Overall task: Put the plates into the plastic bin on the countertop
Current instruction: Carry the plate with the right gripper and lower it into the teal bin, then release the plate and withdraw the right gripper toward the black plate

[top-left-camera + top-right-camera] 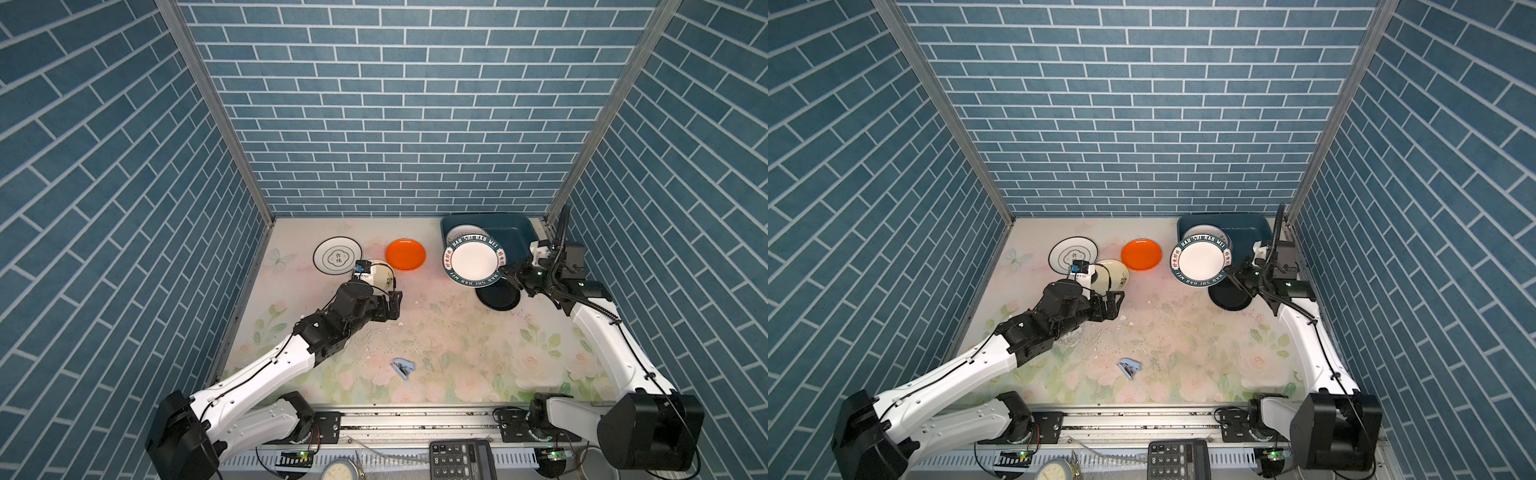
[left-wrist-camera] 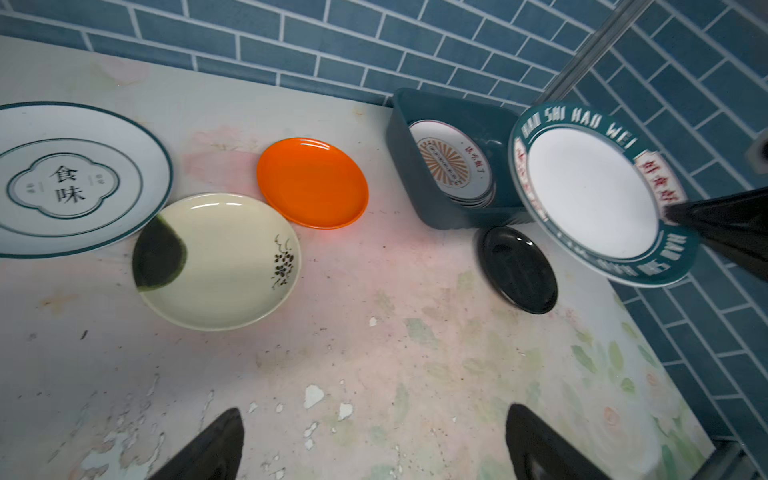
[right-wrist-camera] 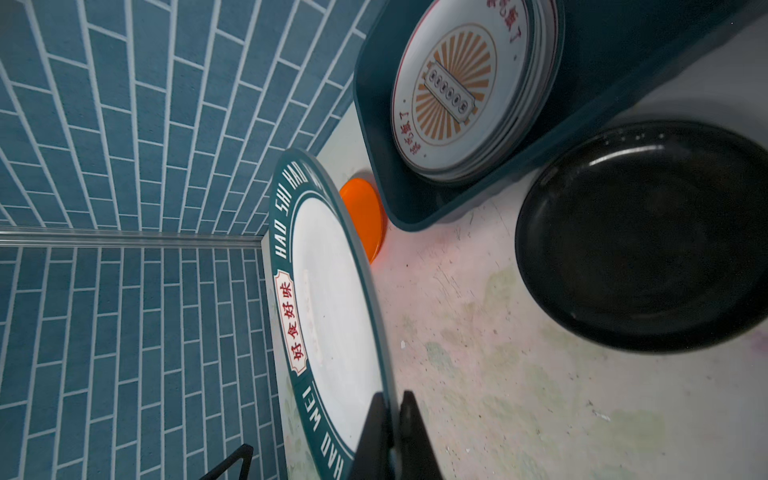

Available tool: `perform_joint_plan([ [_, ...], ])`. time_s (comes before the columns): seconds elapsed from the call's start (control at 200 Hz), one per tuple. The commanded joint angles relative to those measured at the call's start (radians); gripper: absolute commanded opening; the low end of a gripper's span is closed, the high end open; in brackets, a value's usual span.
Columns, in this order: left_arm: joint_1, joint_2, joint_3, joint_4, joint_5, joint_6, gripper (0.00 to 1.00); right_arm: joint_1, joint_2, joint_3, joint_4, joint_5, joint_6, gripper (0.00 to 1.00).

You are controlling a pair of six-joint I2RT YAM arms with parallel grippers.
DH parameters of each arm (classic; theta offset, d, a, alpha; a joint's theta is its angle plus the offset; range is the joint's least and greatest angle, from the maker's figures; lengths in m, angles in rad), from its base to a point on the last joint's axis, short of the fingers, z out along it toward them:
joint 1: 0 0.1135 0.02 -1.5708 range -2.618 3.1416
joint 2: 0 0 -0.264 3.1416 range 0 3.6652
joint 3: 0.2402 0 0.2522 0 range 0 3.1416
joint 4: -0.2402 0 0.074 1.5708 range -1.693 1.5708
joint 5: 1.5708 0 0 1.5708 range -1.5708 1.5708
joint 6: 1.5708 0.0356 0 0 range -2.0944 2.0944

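four wait on the tabletop: teal-rimmed plate, cream plate, orange plate, black plate. plastic bin, upper right, holds a stack; right hand clamps the lettered plate aloft beside it; left hand apart.

Left arm and right arm: white link shells, black joint housings, thin black cables clipped along, black tapered pincer fingers.

Small pale-blue item; calculator near round dial; blue brick walls.
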Motion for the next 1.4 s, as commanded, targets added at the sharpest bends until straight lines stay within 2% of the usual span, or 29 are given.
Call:
perform_joint_plan([
  [0.0,0.028,-0.033,-0.033,-0.025,-0.016,0.048,1.0,-0.011,0.049,0.074,-0.003,0.032,-0.043,0.0],
  [0.23,0.062,-0.069,-0.075,-0.037,-0.014,0.089,1.0,-0.056,0.188,0.218,-0.03,0.062,-0.077,0.0],
  [0.485,0.083,-0.09,-0.09,-0.059,-0.04,0.147,1.0,-0.065,0.425,0.42,-0.026,0.183,-0.099,0.0],
  [0.72,0.109,-0.076,-0.091,-0.058,-0.057,0.182,1.0,-0.064,0.694,0.621,-0.031,0.147,-0.069,0.0],
  [0.95,0.172,-0.032,-0.088,0.0,0.079,0.154,1.0,-0.054,0.803,0.662,0.011,0.103,-0.036,0.0],
  [1.165,0.211,0.004,-0.087,0.032,0.137,0.142,1.0,-0.024,0.887,0.758,-0.049,0.043,-0.068,0.0],
  [1.19,0.213,0.006,-0.083,0.029,0.14,0.142,1.0,-0.021,0.9,0.782,-0.076,0.037,-0.08,0.11],
  [1.215,0.216,0.006,-0.081,0.026,0.143,0.142,1.0,-0.019,0.914,0.812,-0.109,0.031,-0.095,0.29],
  [1.245,0.218,0.006,-0.078,0.022,0.147,0.141,1.0,-0.021,0.932,0.855,-0.165,0.023,-0.116,0.46],
  [1.321,0.224,0.001,-0.071,0.009,0.153,0.139,1.0,-0.021,0.964,0.964,-0.301,0.032,-0.189,0.65],
  [1.396,0.228,-0.016,-0.07,-0.004,0.156,0.136,1.0,-0.02,0.951,0.989,-0.355,0.051,-0.225,0.73],
])
